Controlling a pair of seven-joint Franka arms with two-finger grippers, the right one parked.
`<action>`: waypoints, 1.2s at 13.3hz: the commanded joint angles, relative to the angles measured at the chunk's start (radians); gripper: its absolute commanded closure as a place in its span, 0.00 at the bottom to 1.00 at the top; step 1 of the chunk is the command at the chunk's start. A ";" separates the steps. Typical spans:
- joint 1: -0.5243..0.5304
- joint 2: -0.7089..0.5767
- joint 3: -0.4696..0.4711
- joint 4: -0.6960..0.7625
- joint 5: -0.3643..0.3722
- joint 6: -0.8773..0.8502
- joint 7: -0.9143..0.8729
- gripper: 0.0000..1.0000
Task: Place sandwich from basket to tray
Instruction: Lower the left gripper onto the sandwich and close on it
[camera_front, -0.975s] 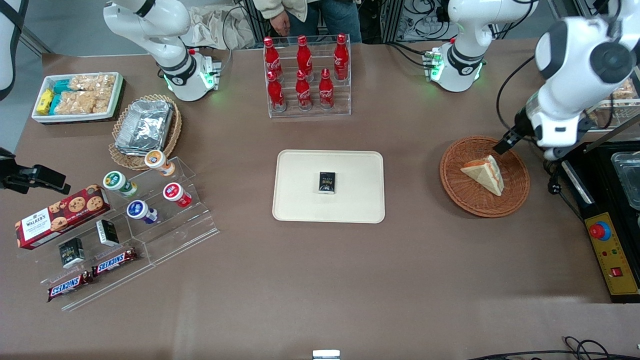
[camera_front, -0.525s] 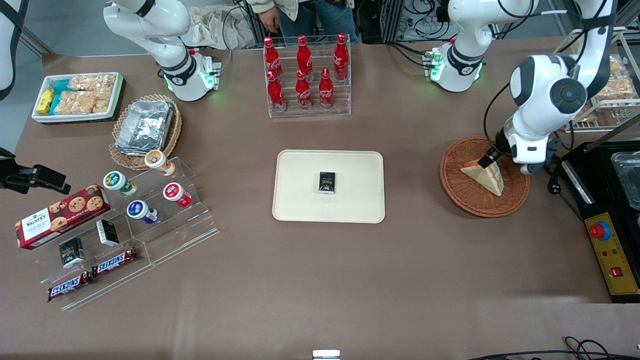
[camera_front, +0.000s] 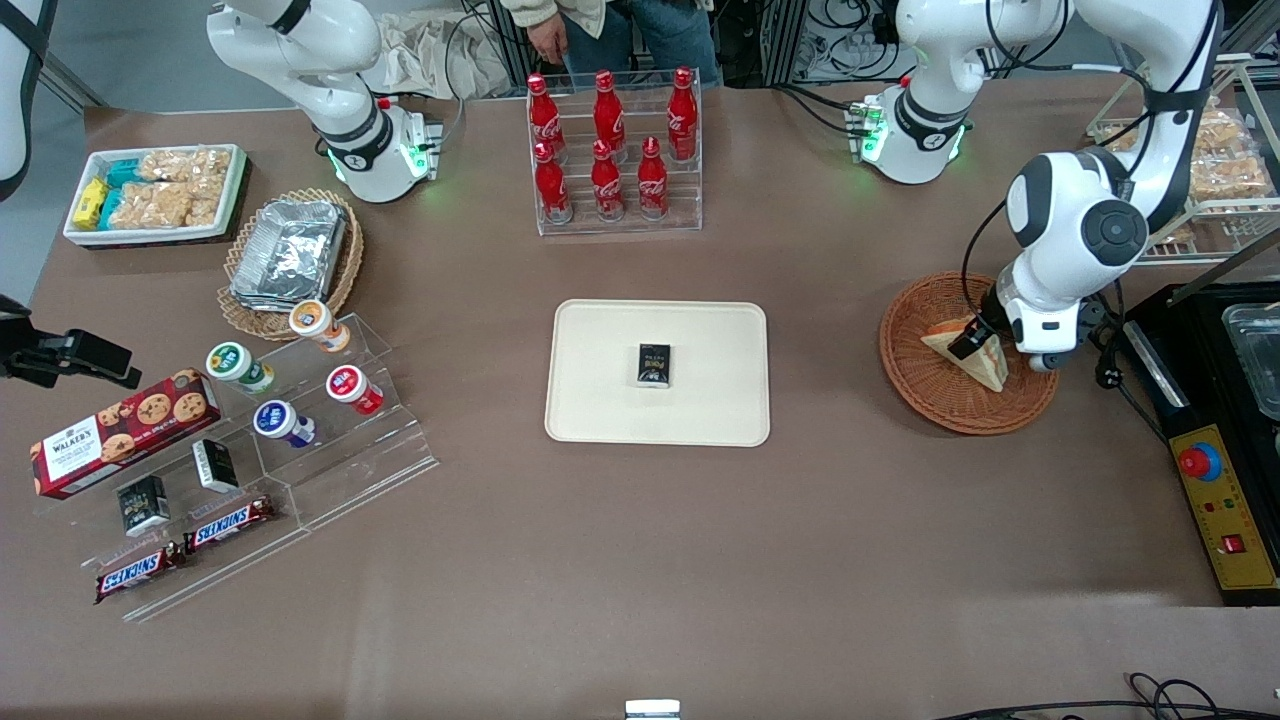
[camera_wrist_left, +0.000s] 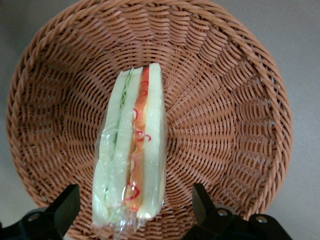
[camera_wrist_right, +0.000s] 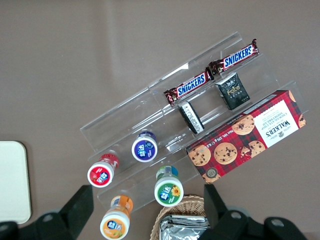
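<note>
- Our left arm's black two-finger gripper (camera_wrist_left: 132, 210) hovers low over the basket, fingers (camera_wrist_left: 62, 207) spread wide, one on each side of the sandwich, gripping nothing.
- The plastic-wrapped triangular white-bread sandwich (camera_wrist_left: 131, 157) lies in the round reddish-brown wicker basket (camera_wrist_left: 240, 115); nothing is moved yet.
- Grasp, lift and carry remain, to the cream rectangular plastic tray (camera_front: 720, 335).
- Its long axis seems to run from the gripper toward the basket's middle, filling edge up.

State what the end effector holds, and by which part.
Nothing held: the open end effector straddles the sandwich in the basket, fingers apart from it.
</note>
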 joint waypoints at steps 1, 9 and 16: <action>0.004 0.028 0.014 -0.013 0.025 0.053 -0.023 0.00; 0.004 0.080 0.028 -0.013 0.045 0.076 -0.023 0.34; -0.002 -0.111 -0.018 0.043 0.048 -0.080 0.059 1.00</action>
